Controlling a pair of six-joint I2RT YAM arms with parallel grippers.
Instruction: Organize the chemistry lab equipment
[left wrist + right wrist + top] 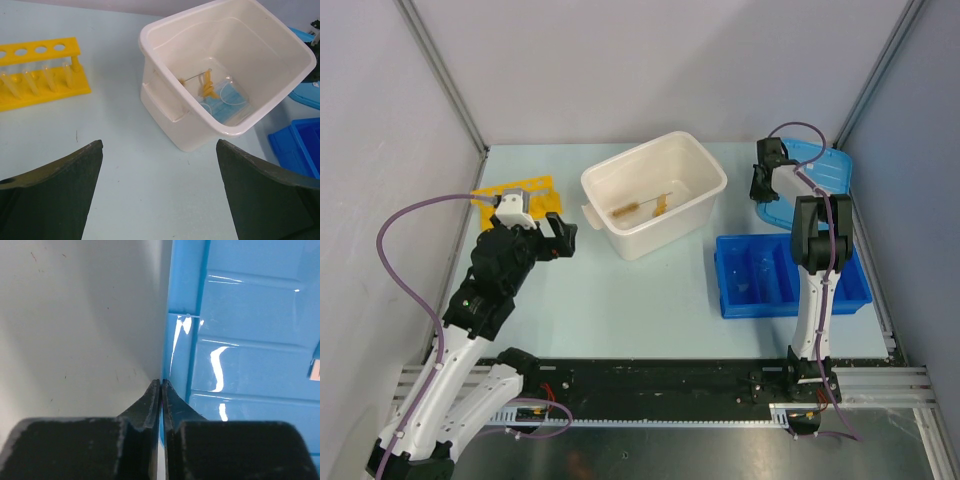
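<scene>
Left gripper [160, 145] hangs wide open near the yellow tube rack [40, 50] at far left, wire brush [197, 77] and pale blue square piece [227, 107] lie in the central white tub [165, 107], and right gripper [161, 382] clamps the edge of the blue lid [250, 365] far right.

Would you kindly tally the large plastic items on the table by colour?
Blue: 2 (lid, divided tray)
White: 1 (tub)
Yellow: 1 (tube rack)
Total: 4
</scene>
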